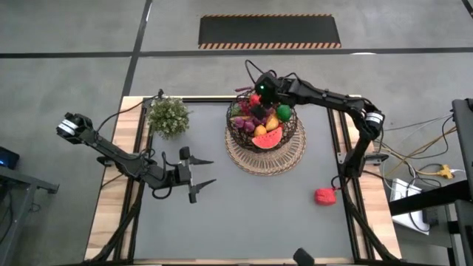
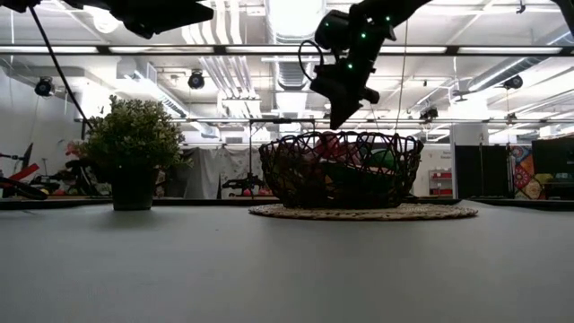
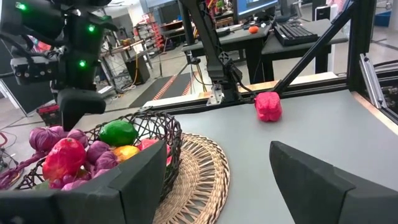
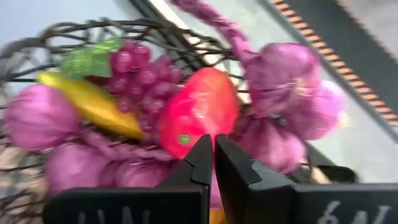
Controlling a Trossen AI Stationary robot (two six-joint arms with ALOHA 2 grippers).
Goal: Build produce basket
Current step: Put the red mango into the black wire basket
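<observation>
Right fingers: you have the right gripper (image 4: 213, 163) pressed together with nothing between the fingers, poised over the far side of the basket (image 1: 290, 133), tips aimed down at the heap.
Directly beneath: a red strawberry-like fruit (image 4: 199, 112) lies just past the tips, with the grapes (image 4: 140, 71) and the banana (image 4: 93, 102) beside it and purple bulbs on a string (image 4: 283, 74) on the other side.
Left fingers: your left gripper (image 1: 199, 174) stands wide and empty above the middle of the counter (image 1: 244, 222), toward its left edge, pointing across at the basket.
Basket: it sits on the woven mat (image 1: 284, 161) toward the far edge, right of centre, already heaped; the lime (image 3: 118, 132) and the watermelon slice (image 1: 267, 138) show on top.
Outstanding piece: one red pepper (image 1: 324, 196) lies loose on the counter, by the right edge, well apart from the basket and nearer the front.
Deciding relation: from the right fingers the pepper lies back toward that arm's own base and nearer the front edge; from the left fingers it lies straight ahead, beyond the mat. I judge the right arm nearer.
Long axis: the pepper is too blocky to assign one.
Next requirement: you would need to lift clear of the rim and spread the fingers before descending on the pepper.
Bystander: the leafy plant (image 1: 168, 116) stands near the far left corner, out of either path.
</observation>
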